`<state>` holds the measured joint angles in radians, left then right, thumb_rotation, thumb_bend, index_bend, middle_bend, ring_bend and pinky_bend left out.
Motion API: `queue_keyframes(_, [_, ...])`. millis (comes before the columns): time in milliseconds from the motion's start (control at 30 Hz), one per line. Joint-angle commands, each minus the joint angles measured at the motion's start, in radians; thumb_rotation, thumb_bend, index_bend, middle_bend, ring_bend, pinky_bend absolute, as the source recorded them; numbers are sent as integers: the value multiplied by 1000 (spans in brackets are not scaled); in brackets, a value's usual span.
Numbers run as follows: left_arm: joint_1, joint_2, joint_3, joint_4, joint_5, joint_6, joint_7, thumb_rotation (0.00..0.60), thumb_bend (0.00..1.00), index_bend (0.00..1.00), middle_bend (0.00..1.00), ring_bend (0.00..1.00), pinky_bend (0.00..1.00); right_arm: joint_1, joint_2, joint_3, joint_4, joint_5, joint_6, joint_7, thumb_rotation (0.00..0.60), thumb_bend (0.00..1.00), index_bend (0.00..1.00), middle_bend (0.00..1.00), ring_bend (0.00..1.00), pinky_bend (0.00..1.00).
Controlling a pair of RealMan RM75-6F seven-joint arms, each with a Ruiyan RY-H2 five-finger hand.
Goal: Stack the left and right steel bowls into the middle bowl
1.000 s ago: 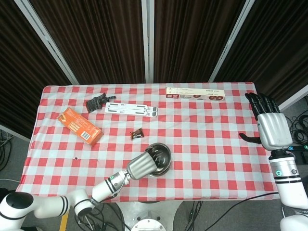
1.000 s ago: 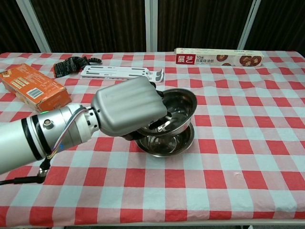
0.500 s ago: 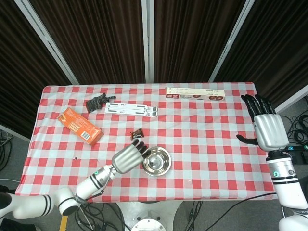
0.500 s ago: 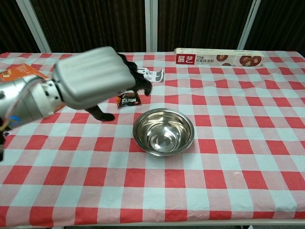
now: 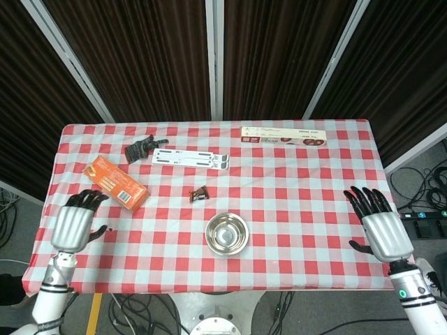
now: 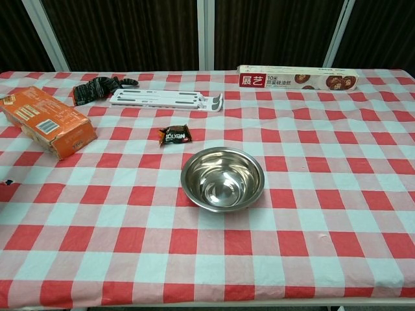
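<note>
Now steel bowls (image 6: 222, 179) nested mid-table, nothing inside.

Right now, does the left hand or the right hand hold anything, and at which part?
Nothing is held. The left hand and the right hand are both empty with fingers apart, at the table's two side edges, far from the steel bowls stacked in the middle.

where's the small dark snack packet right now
The snack packet lies on the checked cloth near the table's middle, just behind and left of the steel bowl, in front of the white stand.
</note>
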<state>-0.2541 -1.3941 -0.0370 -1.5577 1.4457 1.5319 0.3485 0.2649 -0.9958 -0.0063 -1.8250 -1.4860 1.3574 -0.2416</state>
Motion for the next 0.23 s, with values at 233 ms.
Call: queue_keyframes(233, [128, 29, 68, 50, -1, 80, -106, 600, 125, 361, 377, 264, 343, -120, -140, -63, 149, -113, 130, 91, 600, 0, 0, 30, 0, 54])
